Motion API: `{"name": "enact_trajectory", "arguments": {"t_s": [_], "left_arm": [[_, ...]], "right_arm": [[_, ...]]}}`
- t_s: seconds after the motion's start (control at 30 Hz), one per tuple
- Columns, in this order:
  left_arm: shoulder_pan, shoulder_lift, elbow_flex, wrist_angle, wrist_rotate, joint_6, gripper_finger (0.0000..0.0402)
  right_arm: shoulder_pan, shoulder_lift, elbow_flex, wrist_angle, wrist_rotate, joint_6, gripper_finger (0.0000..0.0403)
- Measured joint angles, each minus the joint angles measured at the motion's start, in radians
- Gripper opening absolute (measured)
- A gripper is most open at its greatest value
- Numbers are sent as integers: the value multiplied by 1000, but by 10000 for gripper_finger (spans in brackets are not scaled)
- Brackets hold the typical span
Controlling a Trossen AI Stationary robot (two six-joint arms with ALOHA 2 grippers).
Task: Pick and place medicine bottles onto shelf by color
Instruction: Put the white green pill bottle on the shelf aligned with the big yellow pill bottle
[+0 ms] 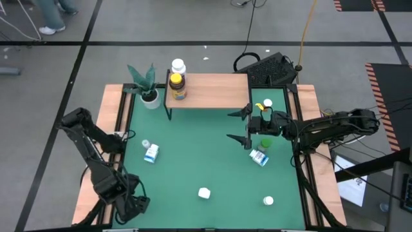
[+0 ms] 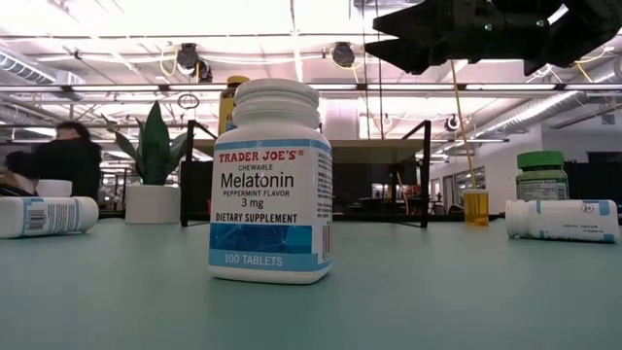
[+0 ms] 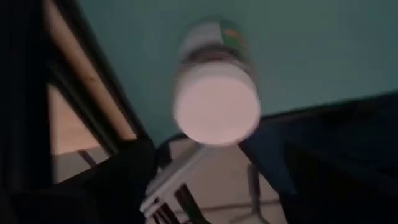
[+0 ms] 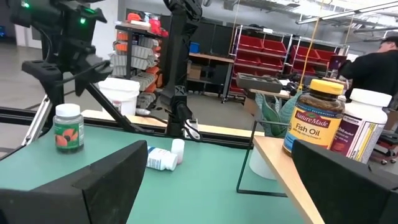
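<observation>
Right hand wide open, empty, beside shelf, low view reads melatonin bottle

Two dark jointed arms, black fingers

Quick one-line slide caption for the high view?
Right pincer open, empty beside the shelf holding two bottles; left pincer moving at the table's near corner.
</observation>
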Motion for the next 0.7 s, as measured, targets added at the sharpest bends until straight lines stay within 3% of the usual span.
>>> {"name": "enact_trajectory", "arguments": {"t_s": [0.27, 0.7], "left_arm": [[30, 0, -62, 51, -22, 66, 348], [22, 0, -87, 59, 3, 96, 290]], "right_arm": [[0, 0, 0, -3, 0, 23, 393], [0, 0, 0, -26, 2, 31, 393]]}}
